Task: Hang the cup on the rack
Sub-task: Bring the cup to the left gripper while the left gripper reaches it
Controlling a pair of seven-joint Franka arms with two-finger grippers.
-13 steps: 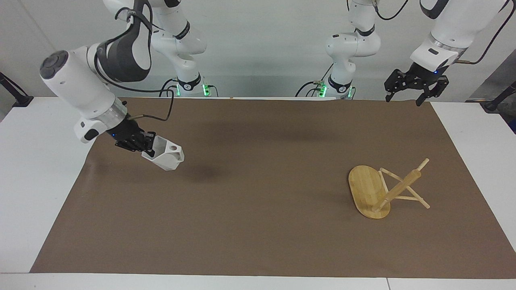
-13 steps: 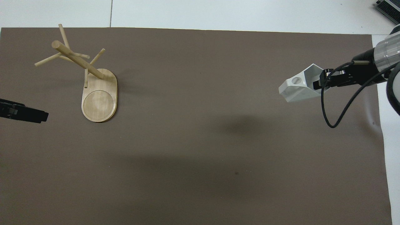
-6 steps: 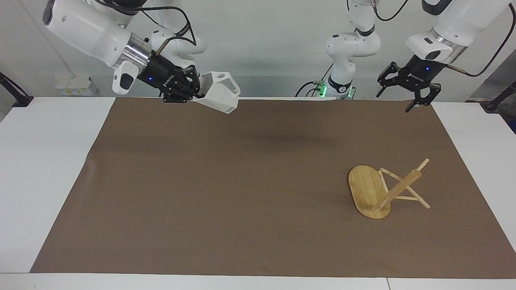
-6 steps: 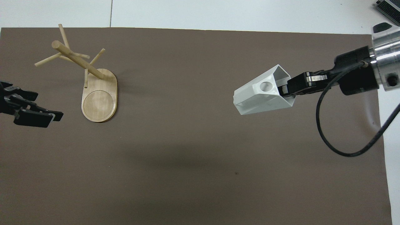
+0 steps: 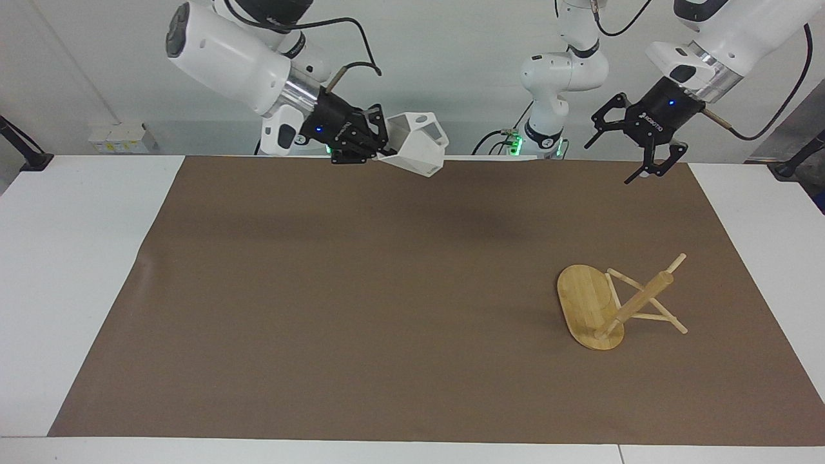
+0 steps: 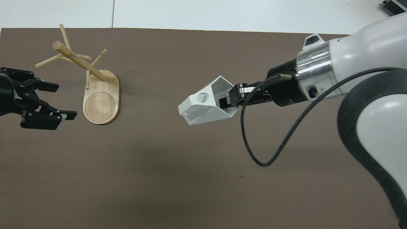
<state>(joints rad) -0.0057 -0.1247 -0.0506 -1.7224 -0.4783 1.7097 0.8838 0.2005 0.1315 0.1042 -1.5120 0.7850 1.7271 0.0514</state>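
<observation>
The white faceted cup (image 5: pixel 417 147) hangs high in the air, tipped on its side, gripped at the rim by my right gripper (image 5: pixel 379 143). In the overhead view the cup (image 6: pixel 203 107) and the right gripper (image 6: pixel 229 99) are over the middle of the brown mat. The bamboo rack (image 5: pixel 602 306) stands on its oval base toward the left arm's end, with its post slanting and thin pegs sticking out; it also shows in the overhead view (image 6: pixel 101 98). My left gripper (image 5: pixel 635 147) is open and empty in the air, beside the rack in the overhead view (image 6: pixel 47 101).
A brown mat (image 5: pixel 361 309) covers most of the white table (image 5: pixel 71 270). Nothing else lies on the mat.
The right gripper has lifted the cup higher over the mat and carried it toward the table's middle. The left gripper has moved closer to the rack.
</observation>
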